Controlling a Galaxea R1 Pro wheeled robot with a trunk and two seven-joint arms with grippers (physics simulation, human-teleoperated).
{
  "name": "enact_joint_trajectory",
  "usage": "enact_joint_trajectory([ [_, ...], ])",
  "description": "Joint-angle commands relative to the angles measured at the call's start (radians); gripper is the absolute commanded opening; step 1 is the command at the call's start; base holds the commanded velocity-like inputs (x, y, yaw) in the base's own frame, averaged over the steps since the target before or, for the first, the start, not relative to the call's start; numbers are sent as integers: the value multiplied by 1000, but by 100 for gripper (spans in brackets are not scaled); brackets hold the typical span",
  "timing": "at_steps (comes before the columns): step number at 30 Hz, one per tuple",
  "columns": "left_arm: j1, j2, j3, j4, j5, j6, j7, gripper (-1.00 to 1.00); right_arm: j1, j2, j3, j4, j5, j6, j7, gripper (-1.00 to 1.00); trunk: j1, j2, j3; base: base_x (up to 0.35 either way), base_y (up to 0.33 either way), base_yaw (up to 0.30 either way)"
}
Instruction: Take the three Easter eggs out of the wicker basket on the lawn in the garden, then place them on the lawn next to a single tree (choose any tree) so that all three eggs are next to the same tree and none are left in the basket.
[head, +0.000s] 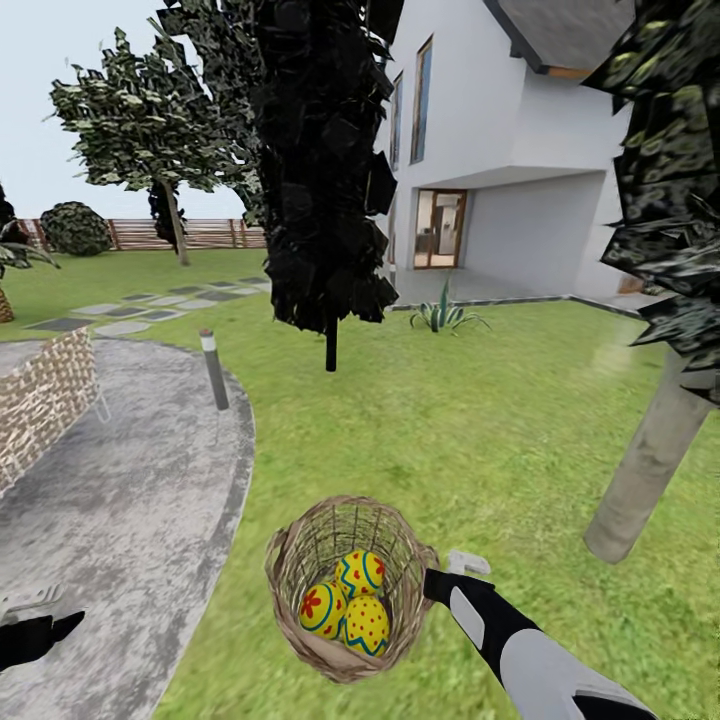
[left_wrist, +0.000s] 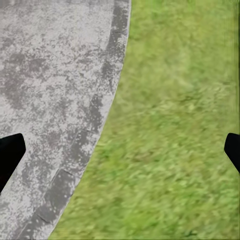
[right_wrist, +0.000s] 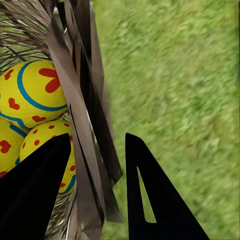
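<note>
Right gripper (right_wrist: 95, 165) straddles the right-hand wall of the wicker basket (head: 290, 560): in the right wrist view one dark finger sits inside against the eggs and the other outside over the grass, with the woven rim between them, the jaws narrow, but whether they pinch the wall cannot be told. Left gripper (left_wrist: 120, 150) hangs wide open at the near left, its fingertips at the two edges of the left wrist view, over the curved border where the grey paving (head: 120, 480) meets the lawn (head: 480, 420); it holds nothing. All three Easter eggs (head: 348, 605) lie touching one another in the bottom of the basket, which is seen against the grass just right of the paving edge and tilts slightly toward the viewer. A thick pale trunk (head: 650, 460) rises near on the right; the thin-stemmed tree (head: 330, 345) with dark foliage stands farther off, mid-lawn. Judged from appearance, the eggs are light, rigid, smooth and rounded, hence apt to slip or roll from a two-finger pinch; each is best taken across its widest girth, from above, uppermost egg first. The basket wall looks thin, springy and loosely woven, likely to flex under a finger and to tip or slide if pushed, so reaching in through the open mouth is preferable to pressing on the rim.
</note>
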Motion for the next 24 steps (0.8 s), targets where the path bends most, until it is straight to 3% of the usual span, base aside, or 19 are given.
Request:
enact_joint_trajectory([
  [1,-1,0,2,0,5,7,-2,100,-1,1,-4,-3,-13,4,-4,-100,1,-2,-1,264,207,-242],
  [13,-1,0,1,-1,5,7,-2,100,-1,-2,-5,-3,-13,4,-4,-100,1,-2,3,263,210,-234],
  [24,-1,0,1,-1,5,7,-2,100,-1,-1,-5,-3,-13,4,-4,-100,1,-2,4,261,215,-18],
])
